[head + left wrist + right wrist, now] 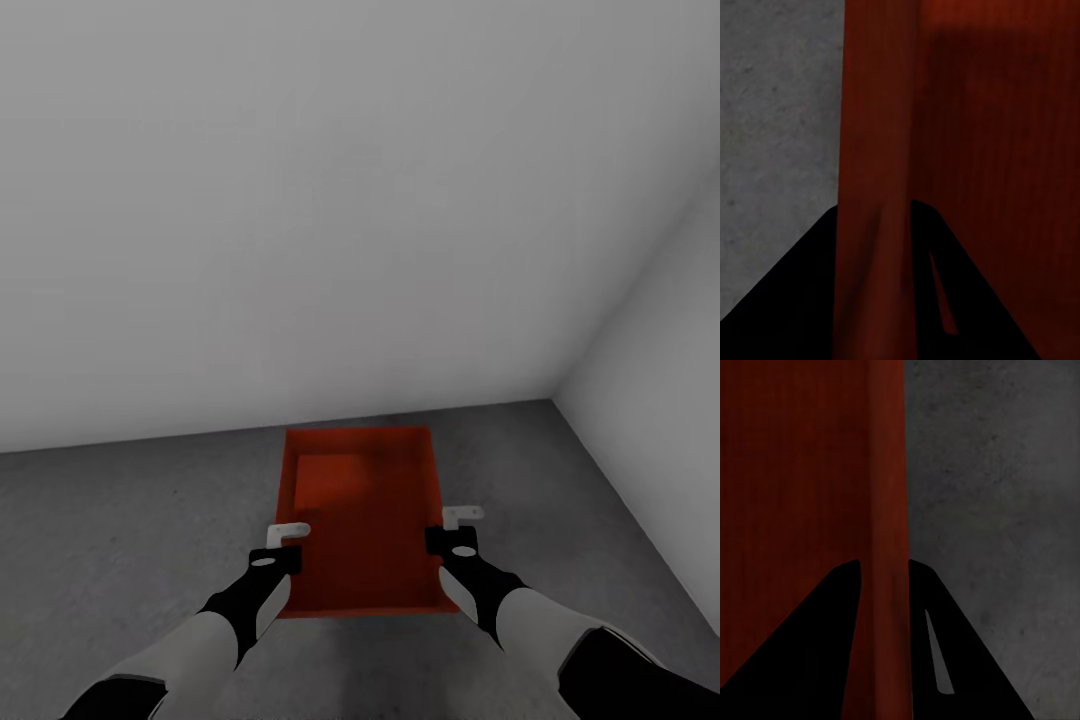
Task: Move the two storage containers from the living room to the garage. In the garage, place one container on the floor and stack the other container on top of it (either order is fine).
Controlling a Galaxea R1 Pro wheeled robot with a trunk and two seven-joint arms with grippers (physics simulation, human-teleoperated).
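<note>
While I look down from the head camera, I see one storage container [365, 520] held above the dark concrete floor [130, 520], its far end near the pale grey wall [300, 200]; a second wall [660, 350] meets it at the right, forming a corner. Nothing else stands around it. My left gripper [289, 532] pinches the container's left wall [874, 187], and my right gripper [462, 516] pinches the right wall [886, 510], fingers either side of each thin panel.
</note>
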